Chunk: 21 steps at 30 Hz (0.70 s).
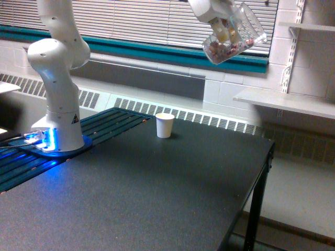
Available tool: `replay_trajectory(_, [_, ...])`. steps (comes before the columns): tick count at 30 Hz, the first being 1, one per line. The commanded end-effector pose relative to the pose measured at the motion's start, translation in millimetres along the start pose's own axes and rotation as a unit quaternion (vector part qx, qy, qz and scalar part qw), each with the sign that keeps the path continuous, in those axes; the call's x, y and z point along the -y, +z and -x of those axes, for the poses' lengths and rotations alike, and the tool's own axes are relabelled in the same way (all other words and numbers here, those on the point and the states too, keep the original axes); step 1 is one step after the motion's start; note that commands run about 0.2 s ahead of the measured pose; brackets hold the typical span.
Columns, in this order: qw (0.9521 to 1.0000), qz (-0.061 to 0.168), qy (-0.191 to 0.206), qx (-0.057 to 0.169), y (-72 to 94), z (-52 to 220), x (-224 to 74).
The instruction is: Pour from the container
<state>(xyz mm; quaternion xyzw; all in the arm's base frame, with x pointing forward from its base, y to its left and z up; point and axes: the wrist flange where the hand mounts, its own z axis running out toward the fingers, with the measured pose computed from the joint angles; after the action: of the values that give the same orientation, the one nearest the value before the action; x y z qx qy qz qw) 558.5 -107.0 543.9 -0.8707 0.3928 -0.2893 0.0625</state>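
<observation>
The dark, finely textured table (157,198) filled the foreground, its bare top running from the bottom edge up to a far rim in front of the wall heater. On the exterior view's left a slatted dark panel (63,151) lay along the table, lit blue where the robot arm's white base (57,130) stood and glowed. The arm rose from that base as a thick white column, bent at a rounded joint and left the picture at the top. Farther back, near the table's far edge, a small white paper cup (165,125) stood upright and alone, well apart from the base. High above and toward the exterior view's right of that cup, the gripper (222,26) came down from the top edge — its white body visible, its fingers clamped on the container (233,39). The container, a clear plastic cup, hung in the air against the window blinds (146,21), tilted well off upright with its mouth toward the upper right and its base toward the lower left. Small pinkish-red and pale pieces lay gathered in its lower part — visible through the wall. Nothing could be seen falling from it. A teal sill ran beneath the blinds, and on the exterior view's right a pale shelf (288,102) jutted from the block wall on slotted rails.
</observation>
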Motion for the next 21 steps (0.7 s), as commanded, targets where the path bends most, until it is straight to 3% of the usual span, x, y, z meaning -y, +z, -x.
replay_trajectory(1, [0.9999, -0.007, -0.011, 0.003, -1.0, 9, 14])
replay_trajectory(21, [0.9972, -0.010, -0.074, -0.004, -4.9, 43, 51])
